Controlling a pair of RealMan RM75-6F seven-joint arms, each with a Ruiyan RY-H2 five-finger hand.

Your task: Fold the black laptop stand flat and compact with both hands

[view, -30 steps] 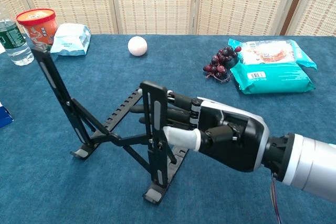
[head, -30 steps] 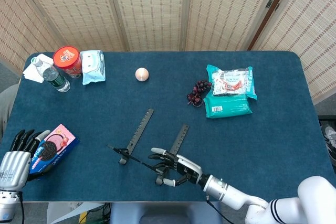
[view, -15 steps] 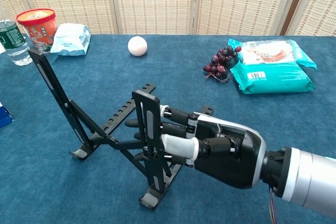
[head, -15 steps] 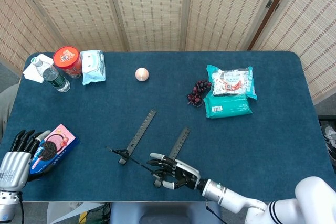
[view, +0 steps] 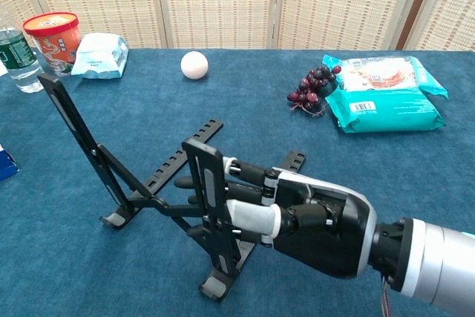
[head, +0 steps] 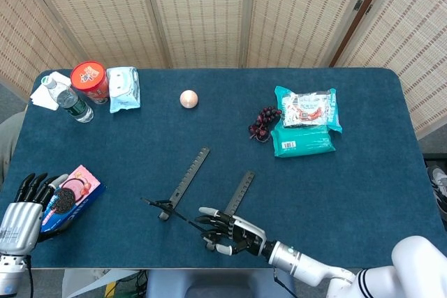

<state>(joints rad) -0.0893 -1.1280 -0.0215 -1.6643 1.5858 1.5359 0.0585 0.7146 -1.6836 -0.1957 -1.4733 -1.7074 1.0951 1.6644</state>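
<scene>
The black laptop stand (head: 188,190) (view: 159,183) stands unfolded near the table's front edge, its two arms raised and its cross links spread. My right hand (head: 234,235) (view: 297,217) grips the stand's right upright arm (view: 208,202), with the thumb over its front and the fingers behind it. My left hand (head: 21,214) is far off at the front left corner, fingers apart and empty, beside a pink cookie box (head: 70,193). The chest view does not show the left hand.
At the back left are a water bottle (head: 66,99), a red tub (head: 89,80) and a wipes pack (head: 123,88). A pale ball (head: 188,98) lies mid-back. Dark grapes (head: 264,122) and teal snack packs (head: 304,127) sit to the right.
My right hand has pulled the stand's right arm toward the front edge and slightly left. The left hand has not moved.
</scene>
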